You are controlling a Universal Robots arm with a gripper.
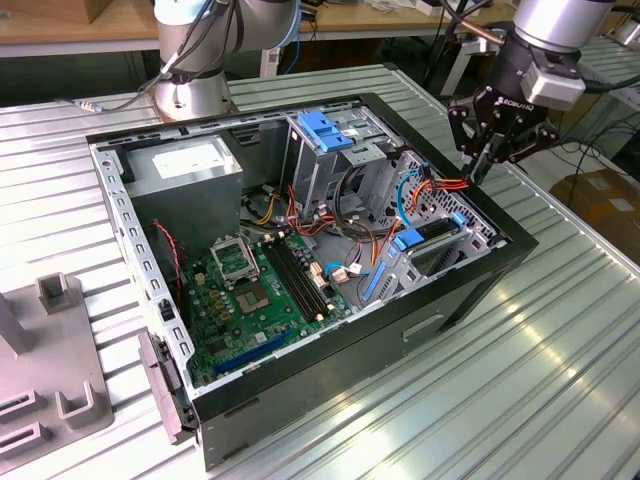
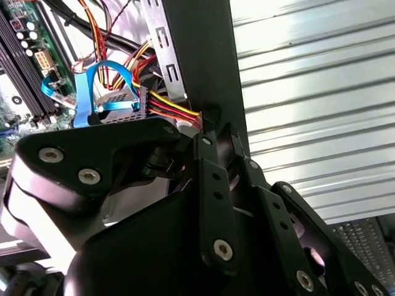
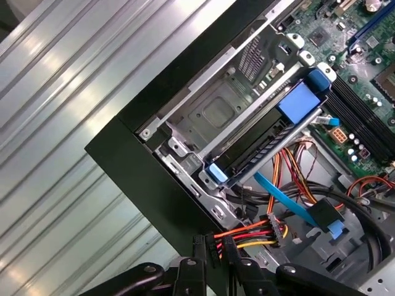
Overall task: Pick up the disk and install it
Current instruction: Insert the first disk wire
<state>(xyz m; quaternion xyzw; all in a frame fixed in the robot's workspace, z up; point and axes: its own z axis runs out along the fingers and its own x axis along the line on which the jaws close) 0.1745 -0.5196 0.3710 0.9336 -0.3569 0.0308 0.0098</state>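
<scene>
Table [image 1: 560,380]: ribbed metal. It carries the open black case [image 1: 380,340], which lies on its side across the middle.
Near edge: a grey blocky fixture [image 1: 60,370] stands at the table's near corner on the exterior view's left, apart from the case.
Motherboard [image 1: 250,290]: green, flat on the case floor toward the near left corner of the case.
The disk [image 1: 437,243]: seated in the silver bay at the case's corner on the exterior view's right, just inside the black wall. In the first wrist view the disk [image 3: 262,139] lies level in the bay, with its blue carrier showing at both ends.
Blue flat cable [image 3: 290,203]: loose beside the bay, its plug end hanging clear of the disk.
Power plug [image 3: 212,242]: black, trailing red, orange and yellow wires [image 2: 170,106] — it sits close to the case wall, near the disk's end but not touching it.
Gripper [image 1: 482,165]: above the case's far right wall. In the first wrist view the gripper [image 3: 213,246] is drawn narrow, with a black finger [image 3: 231,262] on either side of the power plug — not yet pinching it.
Grey metal box [image 1: 190,165]: white sticker on top, in the case's far left corner.
Blue tab [image 1: 322,130]: on an upright silver cage along the case's far wall.
Arm base [image 1: 195,90]: bolted at the table's far edge, behind the case.
</scene>
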